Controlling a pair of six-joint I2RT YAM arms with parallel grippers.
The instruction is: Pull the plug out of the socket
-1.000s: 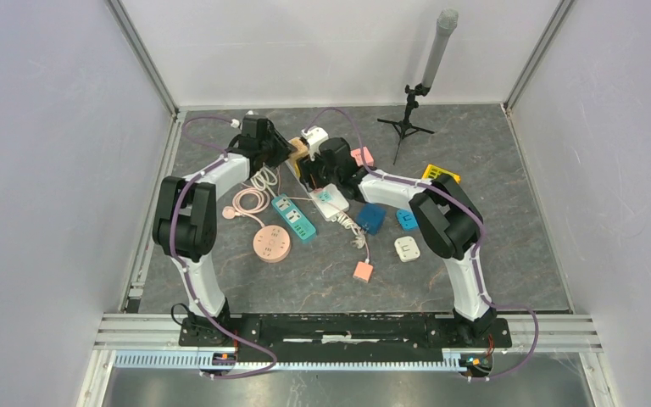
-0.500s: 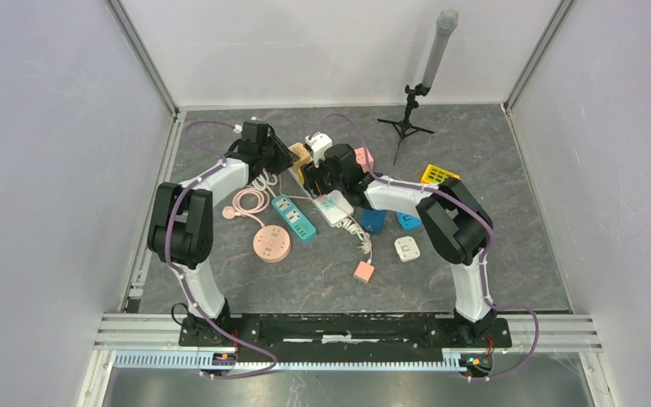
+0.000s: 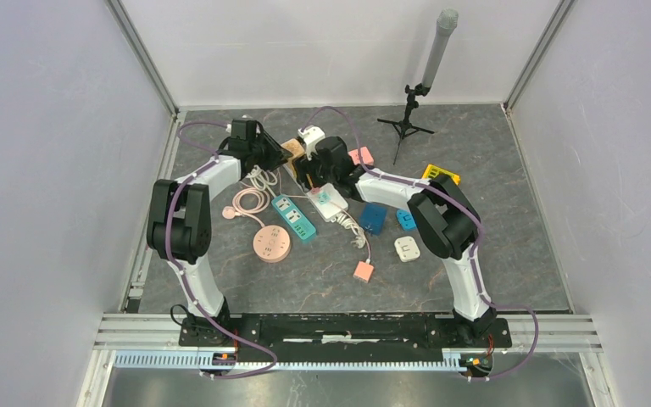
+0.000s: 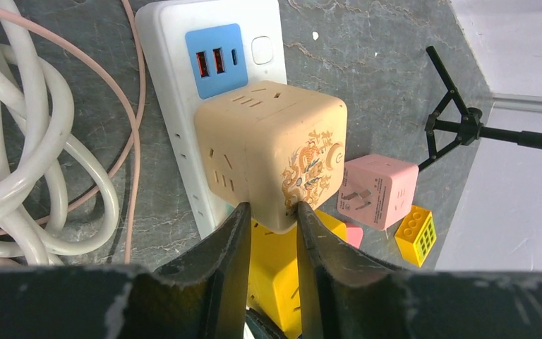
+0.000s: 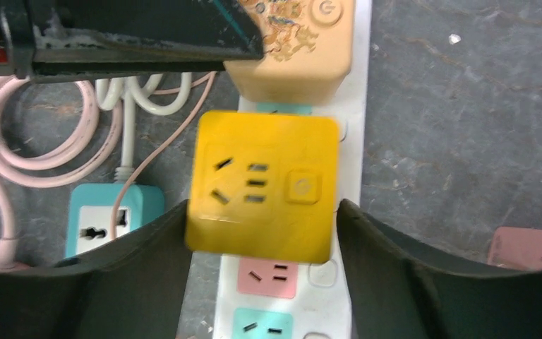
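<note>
A white power strip point(image 4: 166, 42) lies on the grey table, also in the top view point(image 3: 329, 202). A beige cube plug point(image 4: 272, 152) with a dragon print sits on it. My left gripper point(image 4: 272, 212) is shut on the cube's near lower edge. Right beside it on the strip is a yellow cube plug point(image 5: 265, 183), also in the left wrist view point(image 4: 275, 268). My right gripper point(image 5: 262, 212) is open around its two sides. In the top view the left gripper point(image 3: 281, 153) and the right gripper point(image 3: 309, 165) meet at the strip's far end. I cannot tell whether either cube is seated.
A coil of white cable point(image 4: 14, 162) and a thin pink cable lie left of the strip. A teal strip point(image 3: 293, 217) and a round pink socket point(image 3: 271, 243) are nearer. A pink cube point(image 4: 377, 191), a yellow brick point(image 4: 416, 236) and a tripod point(image 3: 408, 119) stand to the right.
Both grippers have barely moved, staying together at the strip's far end. The strip's near end has barely moved.
</note>
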